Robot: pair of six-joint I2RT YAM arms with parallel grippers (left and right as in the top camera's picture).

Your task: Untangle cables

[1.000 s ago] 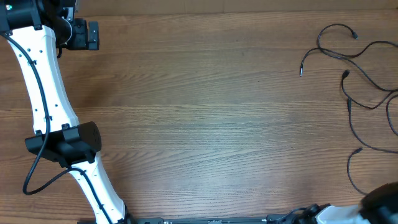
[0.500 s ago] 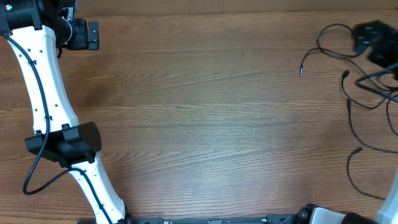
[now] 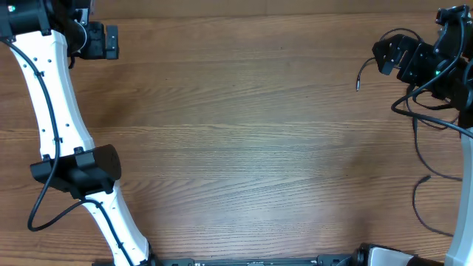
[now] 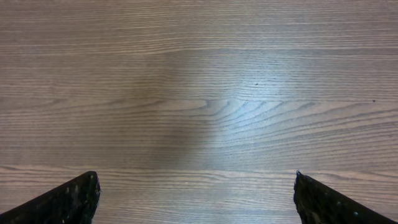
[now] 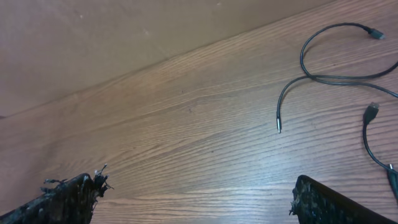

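Overhead: the cables [image 3: 416,140] lie at the right side of the frame, thin black strands running roughly top to bottom along the right edge. One free plug end [image 3: 358,87] reaches left onto bare wood. The right gripper [image 3: 386,55] hangs over the upper loops at upper right. The left gripper [image 3: 107,42] sits at far upper left, well apart from any cord, so the right arm is plainly the nearer. The table [image 3: 236,148] is open wood across the middle, with plenty of room to drag a strand leftward. Some strands run out of frame on the right, and I cannot tell where the table edge lies there.

Left wrist: only wood grain ahead. The left gripper [image 4: 195,180] has its fingers spread wide at the bottom corners, with nothing between them and no cable in sight.

Right wrist: the right gripper [image 5: 196,186] is also spread wide and empty. The cables [image 5: 311,76] lie toward the upper right of the frame, off to the side of the gap. The free plug end [image 5: 278,127] is nearest, and its strand rises up the frame into a loop. A plain wall [image 5: 93,37] fills the upper left, so the table's far edge is close. Whether the loops truly cross or only overlap is hard to judge here.
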